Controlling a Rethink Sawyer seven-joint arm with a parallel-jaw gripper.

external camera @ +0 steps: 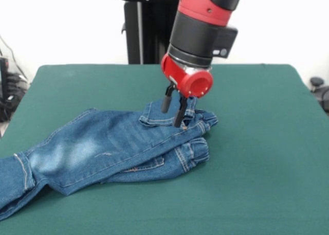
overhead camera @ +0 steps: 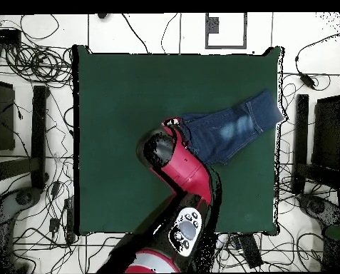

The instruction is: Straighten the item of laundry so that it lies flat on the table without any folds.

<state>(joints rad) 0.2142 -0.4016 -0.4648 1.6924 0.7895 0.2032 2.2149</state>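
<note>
Claw (external camera: 174, 111) fingers hover above folded jeans (external camera: 103, 147) waistband on table (external camera: 257, 142).

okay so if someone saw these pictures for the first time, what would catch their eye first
The red and black arm stands out first, coming down from the top of the front view with its gripper at the waistband end of the folded blue jeans. Next come the jeans, doubled over on the dark green table, their legs running off its edge.

Table (external camera: 257, 142) open beside folded jeans (external camera: 103, 147).
</note>
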